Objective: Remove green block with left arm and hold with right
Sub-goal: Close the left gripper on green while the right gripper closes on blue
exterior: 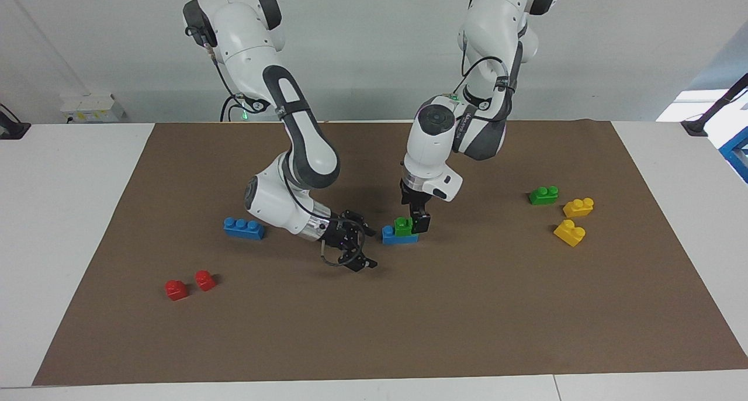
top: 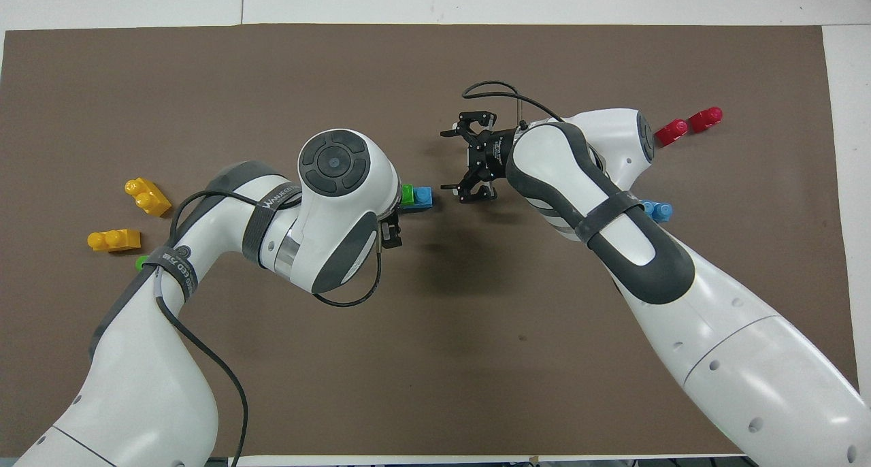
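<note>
The green block (exterior: 402, 225) sits on top of a blue block (exterior: 397, 236), near the middle of the frame on the brown mat (exterior: 409, 331). The left gripper (exterior: 418, 221) points down and holds its jaws open above the green block. The right gripper (exterior: 357, 246) lies low, just beside the blue block, with its jaws wide apart and nothing in them.

A brown mat (exterior: 409, 331) is covering most of the white table (exterior: 64, 225), a pale grey wall (exterior: 362, 50) is rising along the robots' edge, and a white socket box (exterior: 93, 106) is sitting against it.
</note>
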Tool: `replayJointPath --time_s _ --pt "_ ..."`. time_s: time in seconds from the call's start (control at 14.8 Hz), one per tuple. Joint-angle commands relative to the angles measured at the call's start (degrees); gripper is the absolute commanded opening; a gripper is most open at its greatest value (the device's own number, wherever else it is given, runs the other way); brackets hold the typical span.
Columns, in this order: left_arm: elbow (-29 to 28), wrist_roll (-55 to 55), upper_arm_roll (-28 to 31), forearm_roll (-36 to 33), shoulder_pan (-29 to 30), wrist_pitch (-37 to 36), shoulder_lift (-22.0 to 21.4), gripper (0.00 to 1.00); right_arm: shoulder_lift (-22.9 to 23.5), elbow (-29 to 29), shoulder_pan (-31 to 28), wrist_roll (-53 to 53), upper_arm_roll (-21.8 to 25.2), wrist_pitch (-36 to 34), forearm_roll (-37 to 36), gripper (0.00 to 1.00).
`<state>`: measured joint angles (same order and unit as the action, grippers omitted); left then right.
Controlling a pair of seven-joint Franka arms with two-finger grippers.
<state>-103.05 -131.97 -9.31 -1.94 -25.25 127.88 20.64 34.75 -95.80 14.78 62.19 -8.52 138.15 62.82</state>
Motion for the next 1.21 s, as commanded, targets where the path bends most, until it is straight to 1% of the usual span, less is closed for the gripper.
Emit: replayJointPath --time_s 0.0,0.27,0.54,0.81,1.15 --pt "0.66 -1.71 0.96 -1.13 -1.03 1.4 0.89 1.0 1.99 1.49 1.65 -0.49 -0.01 2.64 1.51 0.96" --pt "0.57 -2.33 1.04 -1.22 -1.03 2.37 1.15 1.0 2.52 1.58 3.59 -0.4 -0.01 4.49 2.21 0.96" --pt "0.48 -2.24 1.04 -2.18 -1.03 1.41 1.15 1.0 2.34 1.05 3.06 -0.49 -0.01 3.0 2.13 0.96" --pt "-0.13 -1.63 1.04 -3.5 -1.03 -1.31 0.89 1.0 2.08 0.35 3.15 -0.49 -0.01 1.25 2.04 0.97" --pt "-0.22 -0.66 0.96 -3.59 -1.03 -2.28 0.71 1.0 1.38 -1.41 2.97 -1.02 -0.01 0.28 1.95 0.97"
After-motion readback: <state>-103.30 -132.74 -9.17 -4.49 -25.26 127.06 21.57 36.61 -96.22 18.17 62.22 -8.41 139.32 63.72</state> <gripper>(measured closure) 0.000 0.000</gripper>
